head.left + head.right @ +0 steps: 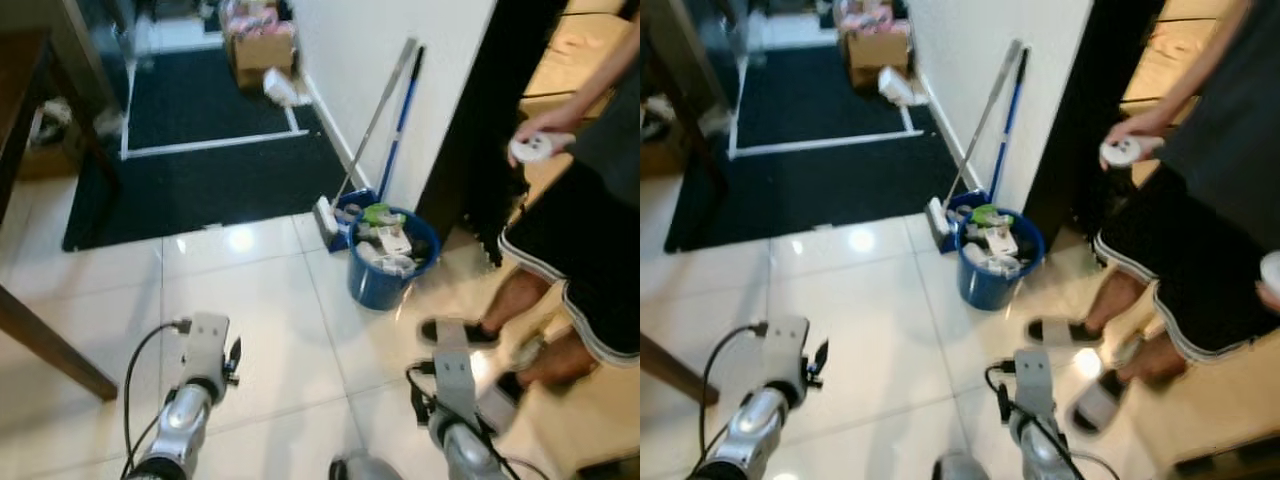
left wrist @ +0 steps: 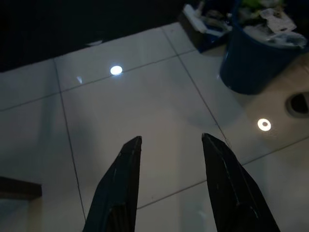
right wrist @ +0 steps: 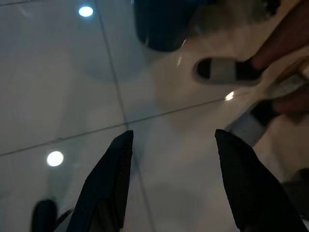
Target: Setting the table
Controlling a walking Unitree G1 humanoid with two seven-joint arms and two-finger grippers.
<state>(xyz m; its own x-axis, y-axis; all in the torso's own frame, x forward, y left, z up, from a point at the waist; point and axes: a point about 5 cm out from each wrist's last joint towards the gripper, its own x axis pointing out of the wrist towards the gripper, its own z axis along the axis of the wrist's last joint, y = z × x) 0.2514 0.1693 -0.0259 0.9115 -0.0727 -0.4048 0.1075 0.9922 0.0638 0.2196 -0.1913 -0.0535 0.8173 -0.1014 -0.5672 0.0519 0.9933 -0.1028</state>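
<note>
Over a glossy white tiled floor (image 1: 260, 300), both arms hang low with nothing in them. On the robot's left, the left end effector (image 2: 171, 145) points down at bare tile, its two black fingers (image 2: 120, 179) spread apart and empty. On the robot's right, the right end effector (image 3: 171, 140) is likewise spread and empty, hovering above the tile near a person's sandalled foot (image 3: 227, 70). Ahead and a little to the right stands a blue bucket (image 1: 385, 275) stuffed with rubbish and packaging, touching a dustpan and brush (image 1: 335, 220) whose long handles, one silver (image 1: 380, 105) and one blue (image 1: 400, 115), lean against the white wall (image 1: 390, 60). Just right of the bucket stands a person (image 1: 580, 220) in black shorts and black-and-white sandals, holding a small white controller (image 1: 535, 148) in one hand. A dark mat (image 1: 190, 170) with a white border line covers the floor farther ahead, with cardboard boxes (image 1: 262, 45) at its far end. At the far left edge, a corner and leg of a dark wooden desk (image 1: 60, 350) reach into the eye views; nothing can be made out on what shows of it. No tableware can be made out anywhere.
</note>
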